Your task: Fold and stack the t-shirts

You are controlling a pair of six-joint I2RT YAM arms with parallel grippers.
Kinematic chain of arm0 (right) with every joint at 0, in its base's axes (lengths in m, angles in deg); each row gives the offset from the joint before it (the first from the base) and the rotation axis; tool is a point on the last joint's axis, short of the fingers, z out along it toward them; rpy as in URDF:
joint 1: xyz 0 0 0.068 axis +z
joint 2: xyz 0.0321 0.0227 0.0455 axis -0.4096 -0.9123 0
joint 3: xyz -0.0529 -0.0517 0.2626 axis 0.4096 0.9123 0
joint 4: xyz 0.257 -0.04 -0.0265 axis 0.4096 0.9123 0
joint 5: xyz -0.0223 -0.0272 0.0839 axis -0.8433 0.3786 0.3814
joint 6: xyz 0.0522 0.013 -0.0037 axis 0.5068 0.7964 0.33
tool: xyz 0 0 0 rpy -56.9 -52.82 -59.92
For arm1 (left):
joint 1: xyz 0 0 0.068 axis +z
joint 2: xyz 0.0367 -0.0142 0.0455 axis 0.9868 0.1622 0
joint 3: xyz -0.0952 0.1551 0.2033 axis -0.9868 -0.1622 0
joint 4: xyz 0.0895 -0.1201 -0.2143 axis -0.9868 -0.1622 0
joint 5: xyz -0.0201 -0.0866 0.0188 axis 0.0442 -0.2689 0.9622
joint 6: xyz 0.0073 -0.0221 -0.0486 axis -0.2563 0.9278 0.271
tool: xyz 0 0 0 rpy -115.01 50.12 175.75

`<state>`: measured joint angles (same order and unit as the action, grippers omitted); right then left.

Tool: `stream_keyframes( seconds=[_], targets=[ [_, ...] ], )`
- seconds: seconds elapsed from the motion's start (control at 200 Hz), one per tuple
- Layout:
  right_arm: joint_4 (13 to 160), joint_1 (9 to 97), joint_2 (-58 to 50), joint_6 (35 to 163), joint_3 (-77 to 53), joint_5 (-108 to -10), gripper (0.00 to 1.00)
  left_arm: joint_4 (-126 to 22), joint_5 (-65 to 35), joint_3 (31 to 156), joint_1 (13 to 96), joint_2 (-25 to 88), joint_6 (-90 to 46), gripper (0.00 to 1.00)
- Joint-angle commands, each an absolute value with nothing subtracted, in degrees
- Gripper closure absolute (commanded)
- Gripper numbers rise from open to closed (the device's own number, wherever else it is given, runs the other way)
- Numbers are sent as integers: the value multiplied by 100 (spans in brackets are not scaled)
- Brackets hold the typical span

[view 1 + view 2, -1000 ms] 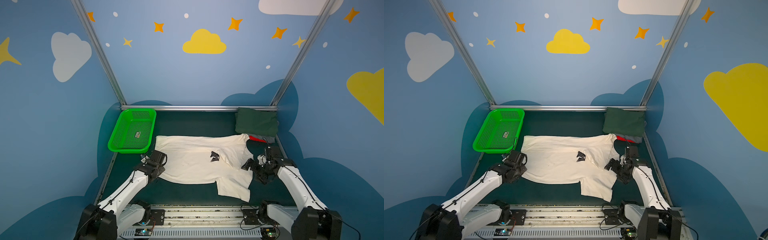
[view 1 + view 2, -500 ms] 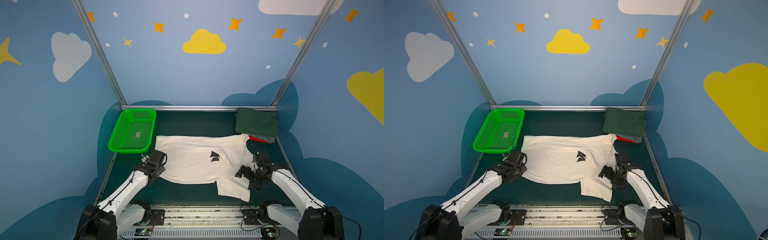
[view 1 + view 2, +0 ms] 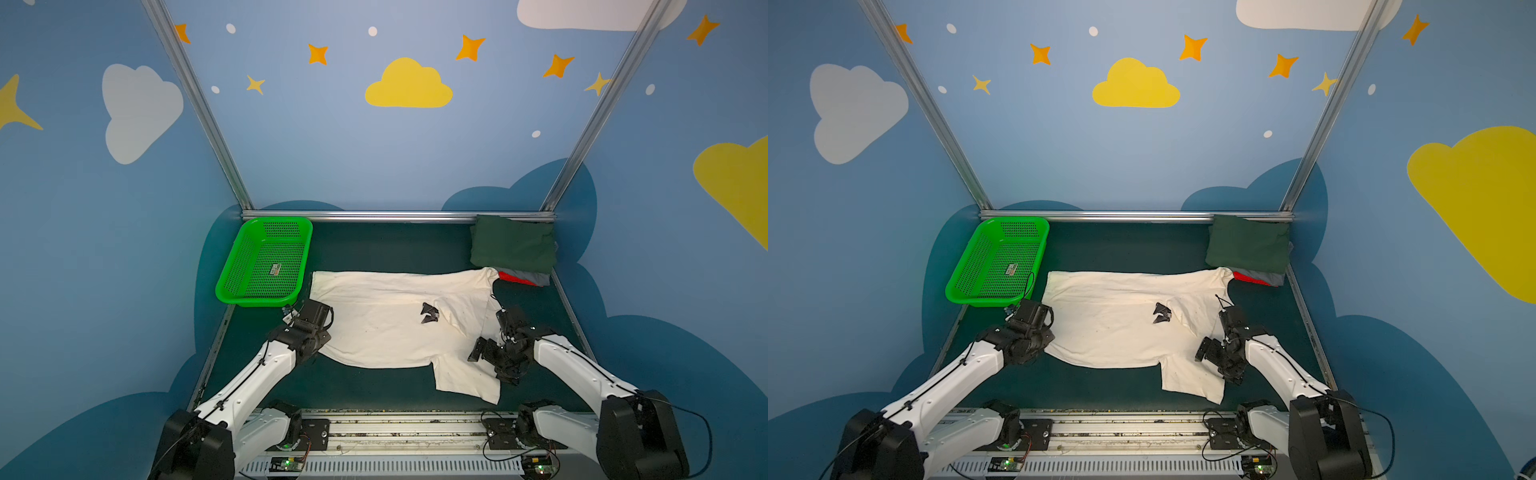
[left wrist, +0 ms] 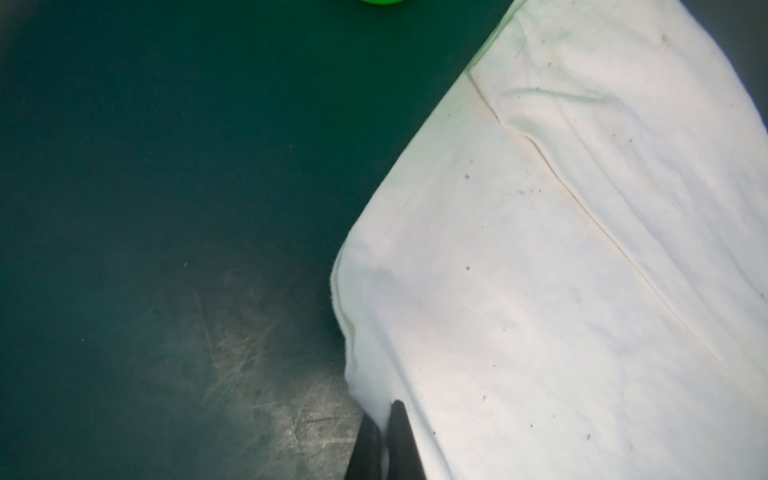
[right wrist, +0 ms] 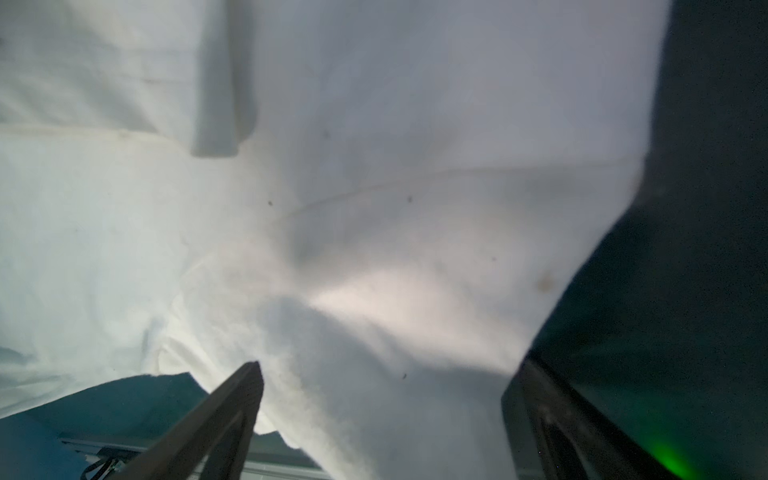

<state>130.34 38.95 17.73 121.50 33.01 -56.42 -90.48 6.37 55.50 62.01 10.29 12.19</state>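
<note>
Your cream tee (image 3: 386, 324) lies unfolded just beside the green basket (image 3: 266, 297); the folded stack (image 3: 513, 245) sits right by the tee's far end. The left gripper (image 4: 384, 436) pinches the tee's basket-side hem; the right gripper (image 5: 386, 374) gapes, empty, at the sleeve farthest from the basket. Folding remains.

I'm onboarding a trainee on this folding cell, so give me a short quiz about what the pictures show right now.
1. True or false: the left gripper is shut on the edge of the cream t-shirt.
2. Which tee tops the folded stack? A red, B dark green, C cream.
3. Fill in: the right gripper, at the sleeve end of the cream t-shirt, is ____.
Key: 1 true; 2 B; 3 open.
</note>
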Motion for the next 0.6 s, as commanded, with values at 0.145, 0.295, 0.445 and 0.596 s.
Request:
stream_keyframes(
  seconds=[0.145, 0.295, 0.445, 0.596],
  targets=[
    [12623, 3981, 1388, 12183, 3413, -5713, 3, -9057, 608, 5498, 6262, 935, 1191, 97],
    [12594, 3991, 1383, 12209, 3456, -5716, 5, -9031, 599, 5462, 6277, 915, 1190, 97],
    [12610, 4005, 1573, 12243, 3550, -5559, 14, -9030, 555, 5488, 6309, 922, 1174, 97],
    [12921, 4031, 1901, 12253, 3603, -5460, 18, -9074, 529, 5540, 6326, 924, 1169, 97]
  ],
)
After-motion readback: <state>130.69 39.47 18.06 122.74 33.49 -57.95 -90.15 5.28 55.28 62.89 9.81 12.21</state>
